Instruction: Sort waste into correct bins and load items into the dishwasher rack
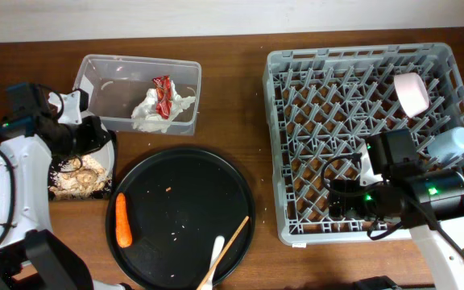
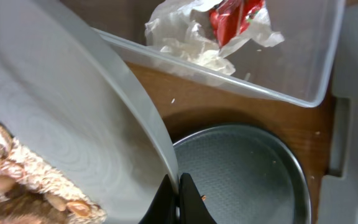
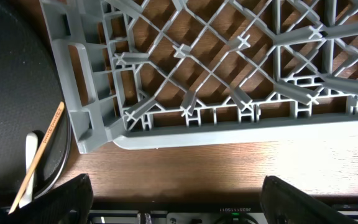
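My left gripper (image 2: 179,194) is shut on the rim of the white plate (image 2: 61,106), which is tilted. Beige food scraps (image 2: 23,177) lie at the plate's low end, and in the overhead view they (image 1: 77,181) are over the shallow black tray (image 1: 109,181). The clear tub (image 1: 139,93) holds crumpled napkins (image 1: 153,111) and the red wrapper (image 1: 163,90). The carrot (image 1: 122,219) and the white fork (image 1: 214,256) lie on the round black tray (image 1: 184,173). My right gripper (image 3: 179,205) is wide open and empty at the front edge of the grey rack (image 1: 296,153). The rack holds the pinkish bowl (image 1: 412,93) and the light blue cup (image 1: 449,145). The small white cup is not seen.
A wooden stick (image 1: 234,236) lies beside the fork on the round black tray. The rack's front left corner (image 3: 92,118) is close to the round tray's rim (image 3: 55,155). Bare wooden table (image 1: 232,105) lies between the tub and the rack.
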Available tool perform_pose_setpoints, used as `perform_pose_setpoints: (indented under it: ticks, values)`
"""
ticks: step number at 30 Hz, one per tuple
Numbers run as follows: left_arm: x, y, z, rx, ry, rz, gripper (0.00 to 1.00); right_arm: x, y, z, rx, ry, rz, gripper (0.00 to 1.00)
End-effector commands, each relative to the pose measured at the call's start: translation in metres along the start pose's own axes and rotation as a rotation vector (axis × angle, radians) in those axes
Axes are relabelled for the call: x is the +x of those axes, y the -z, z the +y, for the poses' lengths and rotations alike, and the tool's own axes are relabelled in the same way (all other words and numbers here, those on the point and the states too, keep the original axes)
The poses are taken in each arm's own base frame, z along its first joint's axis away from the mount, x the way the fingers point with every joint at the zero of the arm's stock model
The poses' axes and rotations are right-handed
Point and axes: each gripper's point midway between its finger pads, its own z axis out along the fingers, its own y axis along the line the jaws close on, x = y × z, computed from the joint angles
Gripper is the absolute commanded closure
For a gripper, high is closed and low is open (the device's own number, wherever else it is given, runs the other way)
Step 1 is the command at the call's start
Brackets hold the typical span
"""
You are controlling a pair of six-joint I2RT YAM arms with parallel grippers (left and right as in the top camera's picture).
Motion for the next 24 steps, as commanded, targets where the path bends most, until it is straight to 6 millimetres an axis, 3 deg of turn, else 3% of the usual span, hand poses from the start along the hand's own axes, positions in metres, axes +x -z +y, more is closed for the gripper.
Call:
perform_pose_setpoints:
  ticks: [1, 5, 8, 12, 18, 20, 21, 24]
  values:
    - [-0.003, 0.011, -0.011, 0.144, -0.043, -0.021, 1.0, 0.002, -0.001, -0.002, 0.012, -0.006, -0.001, 0.1]
    - [-0.007, 0.029, -0.019, 0.305, -0.065, -0.085, 1.0, 0.003, -0.001, -0.002, 0.013, -0.006, 0.003, 0.1]
    - [-0.011, 0.055, -0.034, 0.503, -0.106, -0.177, 1.0, 0.003, -0.001, -0.002, 0.013, -0.006, 0.003, 0.1]
    - [-0.013, 0.078, -0.036, 0.621, -0.091, -0.259, 1.0, 0.003, -0.001, -0.002, 0.013, -0.006, 0.003, 0.1]
    - [-0.012, 0.085, -0.03, 0.634, -0.043, -0.269, 1.0, 0.003, -0.001, -0.002, 0.013, -0.006, 0.003, 0.1]
    - [-0.008, 0.079, -0.014, 0.552, -0.02, -0.24, 1.0, 0.003, -0.001, -0.002, 0.013, -0.006, 0.003, 0.1]
    - [-0.006, 0.084, -0.018, 0.597, 0.054, -0.228, 1.0, 0.003, -0.001, -0.002, 0.014, -0.006, 0.004, 0.1]
    - [-0.007, 0.087, -0.019, 0.613, 0.025, -0.252, 1.0, 0.003, -0.001, -0.003, 0.014, -0.006, 0.007, 0.1]
